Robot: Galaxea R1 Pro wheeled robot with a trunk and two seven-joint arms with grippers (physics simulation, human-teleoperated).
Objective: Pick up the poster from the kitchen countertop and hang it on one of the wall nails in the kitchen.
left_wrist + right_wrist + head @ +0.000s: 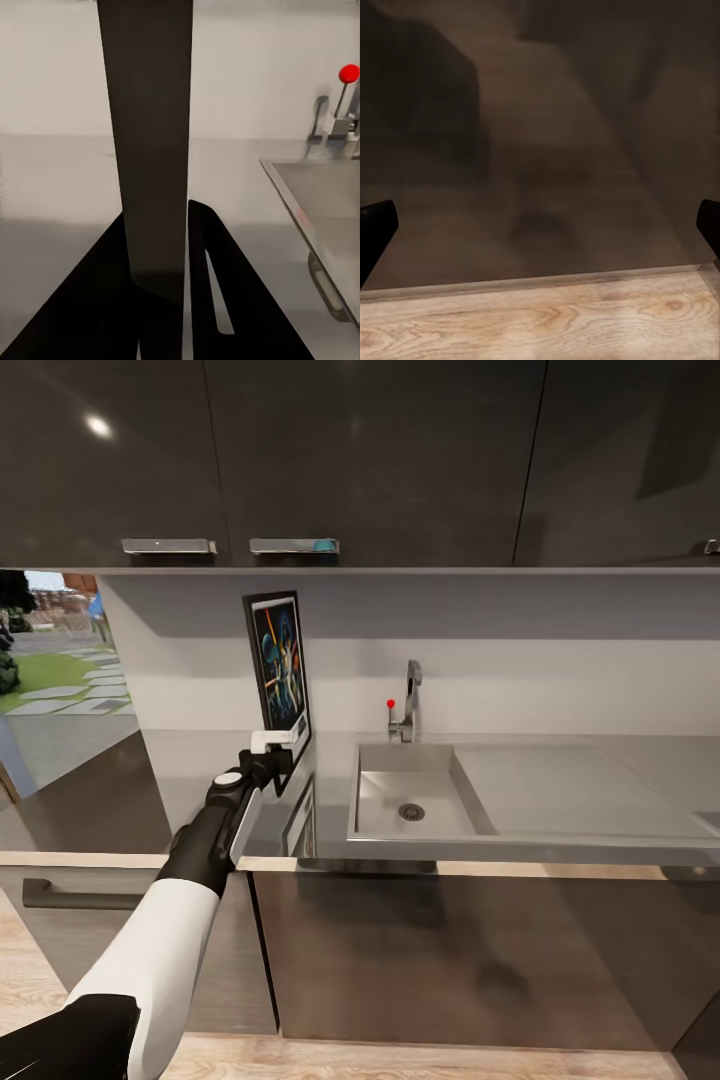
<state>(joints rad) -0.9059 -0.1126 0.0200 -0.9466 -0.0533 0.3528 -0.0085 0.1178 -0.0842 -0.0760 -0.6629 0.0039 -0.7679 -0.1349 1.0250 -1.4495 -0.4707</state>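
The Star Wars poster [278,665], black-framed with a white border, stands upright above the grey countertop [190,760], lifted clear of it. My left gripper [283,745] is shut on its lower edge. In the left wrist view the poster [150,135] shows edge-on as a dark strip running up between the two black fingers [214,277]. My right gripper [540,225] hangs low with its fingertips wide apart, open and holding nothing, facing a dark cabinet front above the wooden floor [540,319].
A steel sink [415,795] with a draining board is set in the countertop right of the poster. A tap [408,705] with a red-tipped lever stands behind it. Dark upper cabinets [360,460] hang overhead. A window [60,650] opens at left.
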